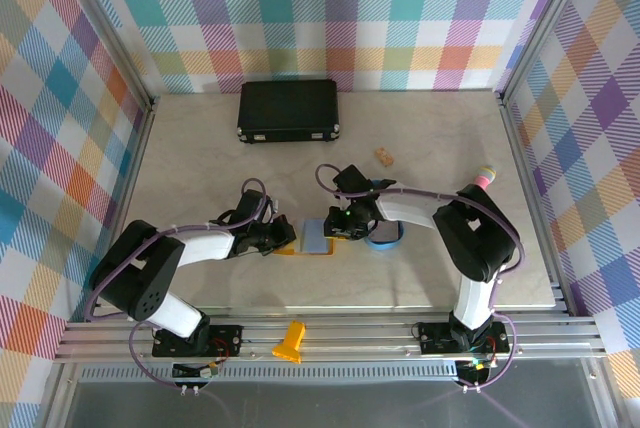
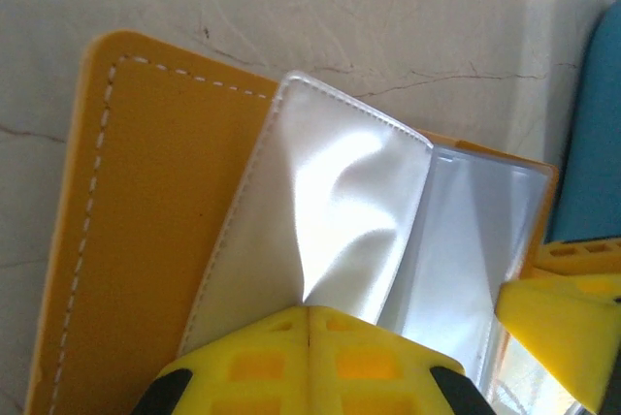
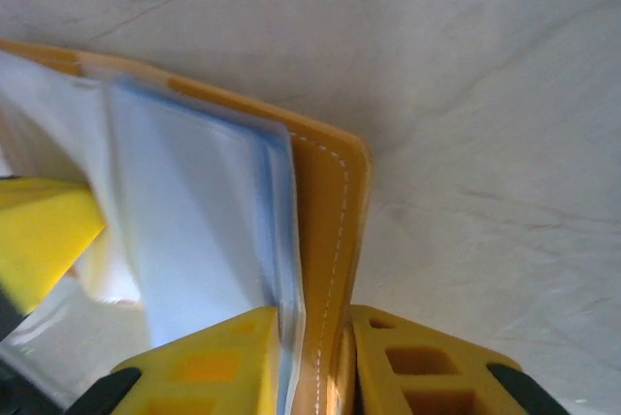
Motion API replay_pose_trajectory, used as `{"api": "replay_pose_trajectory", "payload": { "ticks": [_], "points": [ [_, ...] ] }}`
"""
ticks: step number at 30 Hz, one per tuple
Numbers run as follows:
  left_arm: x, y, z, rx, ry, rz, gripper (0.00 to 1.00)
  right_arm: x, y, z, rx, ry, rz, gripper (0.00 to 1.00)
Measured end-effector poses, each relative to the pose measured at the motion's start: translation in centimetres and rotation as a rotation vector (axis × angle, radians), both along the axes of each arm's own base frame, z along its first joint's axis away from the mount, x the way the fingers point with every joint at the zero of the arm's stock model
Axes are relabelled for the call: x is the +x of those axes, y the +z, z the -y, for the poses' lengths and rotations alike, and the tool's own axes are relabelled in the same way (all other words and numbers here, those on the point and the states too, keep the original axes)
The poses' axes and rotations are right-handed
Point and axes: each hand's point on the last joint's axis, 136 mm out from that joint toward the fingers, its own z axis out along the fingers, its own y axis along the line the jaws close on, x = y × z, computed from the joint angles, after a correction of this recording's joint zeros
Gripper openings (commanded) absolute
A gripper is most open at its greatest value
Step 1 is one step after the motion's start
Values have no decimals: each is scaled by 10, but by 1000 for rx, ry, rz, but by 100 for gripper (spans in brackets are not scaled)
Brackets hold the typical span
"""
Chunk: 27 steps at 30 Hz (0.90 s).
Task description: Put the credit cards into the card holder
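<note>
Two-handed around card holder, lying open at frame centre: pinches its clear sleeve in closed left gripper; straddles right cover with right gripper, clamped or not, cannot tell. Beyond, upper centre, black case.

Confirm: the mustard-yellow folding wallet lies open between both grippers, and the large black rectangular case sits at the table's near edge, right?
No. The top external view shows the large black rectangular case at the far, not near, edge of the table. The mustard-yellow folding wallet lies open between the left gripper and the right gripper.
</note>
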Motion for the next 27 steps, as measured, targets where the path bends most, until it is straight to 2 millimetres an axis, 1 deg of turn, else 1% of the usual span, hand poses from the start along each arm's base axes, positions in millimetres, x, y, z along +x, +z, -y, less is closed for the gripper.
{"api": "replay_pose_trajectory", "payload": {
  "ticks": [4, 8, 15, 20, 23, 27],
  "points": [
    [0, 1, 0, -4, 2, -1, 0, 2, -5, 6, -79, 25, 36, 31],
    [-3, 3, -5, 14, 16, 0, 0, 3, -4, 7, -126, 52, 75, 36],
    [-4, 14, -4, -18, 16, 21, 0, 2, -4, 7, -139, 76, 89, 37],
    [-4, 21, 0, -43, 10, 30, 0, 1, -2, 6, -129, 80, 84, 41],
    [-6, 22, 2, -55, 1, 22, 0, 1, 3, 5, -117, 81, 87, 43],
    [-8, 23, 4, -61, -10, 22, 0, 2, 23, 1, -72, 80, 111, 44]
  ]
}}
